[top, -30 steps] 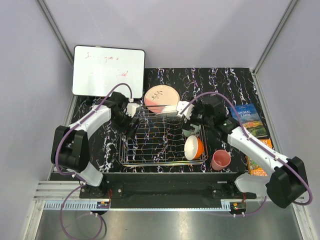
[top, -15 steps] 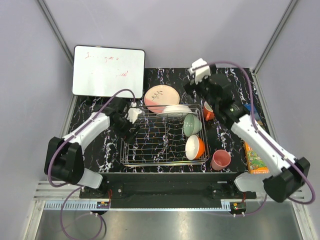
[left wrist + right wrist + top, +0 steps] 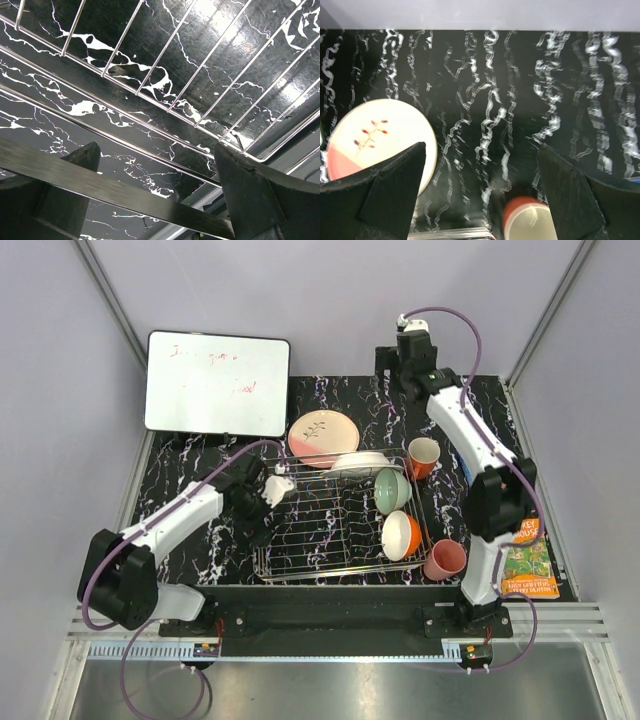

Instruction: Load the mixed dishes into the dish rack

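Note:
The dish rack (image 3: 300, 575) holds the white plate (image 3: 358, 462), the pale green bowl (image 3: 392, 490) and the orange bowl (image 3: 400, 535) along its right side. The pink-cream plate (image 3: 323, 437) lies behind the rack. The orange mug (image 3: 424, 457) and the pink cup (image 3: 444, 560) stand right of it. My left gripper (image 3: 258, 515) is open at the rack's left rim; its jaws (image 3: 157, 160) straddle a rack wire (image 3: 125, 140). My right gripper (image 3: 392, 368) is open, empty and raised at the back; below it (image 3: 482, 150) show the plate (image 3: 375, 140) and mug (image 3: 530, 220).
A whiteboard (image 3: 217, 383) leans at the back left. Colourful books (image 3: 525, 545) lie at the right edge of the black marbled mat (image 3: 190, 470). Grey walls close in on three sides.
My right arm has left the green bowl in the rack and swung up to the back. The rack has shifted slightly right. My left gripper has moved nearer along the rack's left rim.

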`<state>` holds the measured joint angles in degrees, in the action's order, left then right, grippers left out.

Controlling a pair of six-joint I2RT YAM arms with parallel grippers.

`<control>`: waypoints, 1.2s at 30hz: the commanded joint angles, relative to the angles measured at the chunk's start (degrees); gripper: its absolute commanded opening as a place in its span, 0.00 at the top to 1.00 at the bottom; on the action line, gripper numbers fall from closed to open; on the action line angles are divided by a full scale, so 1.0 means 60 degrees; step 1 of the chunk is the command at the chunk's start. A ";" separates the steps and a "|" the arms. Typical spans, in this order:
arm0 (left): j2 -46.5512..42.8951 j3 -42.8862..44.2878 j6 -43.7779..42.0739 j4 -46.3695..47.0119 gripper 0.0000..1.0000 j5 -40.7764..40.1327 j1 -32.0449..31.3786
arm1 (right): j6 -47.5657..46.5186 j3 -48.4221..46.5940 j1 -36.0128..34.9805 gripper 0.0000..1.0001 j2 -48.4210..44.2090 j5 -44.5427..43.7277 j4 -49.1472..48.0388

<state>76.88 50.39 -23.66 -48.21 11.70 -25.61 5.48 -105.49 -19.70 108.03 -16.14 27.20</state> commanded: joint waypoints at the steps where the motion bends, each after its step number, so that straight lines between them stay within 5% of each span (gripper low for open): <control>1: -0.0201 -0.0501 -0.0597 -0.0052 0.01 -0.0718 -0.0098 | 0.1109 -0.2610 -0.0070 0.00 0.1796 0.1209 0.2243; 11: -0.0377 -0.1119 -0.1446 0.0402 0.04 -0.1687 0.0034 | 0.1738 -0.3467 -0.0056 0.00 0.3513 0.2558 0.2366; 15: -0.0115 -0.0651 -0.1550 0.0417 0.10 -0.1497 0.0166 | 0.1827 -0.3512 -0.0056 0.01 0.3704 0.2661 0.2351; 20: 0.0165 0.0257 -0.1185 0.0009 0.07 -0.1015 0.0181 | 0.1929 -0.3512 -0.0056 0.02 0.3923 0.3173 0.2351; 22: 0.0209 0.1032 -0.0791 -0.0517 0.01 -0.0459 0.0181 | 0.2031 -0.3512 -0.0056 0.02 0.4055 0.3392 0.2307; 31: 0.0311 0.5675 0.0382 -0.3023 0.01 0.1579 0.0312 | 0.2325 -0.3483 -0.0056 0.02 0.4495 0.3833 0.2249; 36: 0.1480 0.7989 0.0984 -0.2645 0.01 0.1506 0.0867 | 0.2383 -0.3468 -0.0041 0.02 0.4583 0.3877 0.2205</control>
<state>80.09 89.78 -21.71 -63.33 18.00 -23.24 18.74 -124.49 -19.77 135.87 5.72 41.69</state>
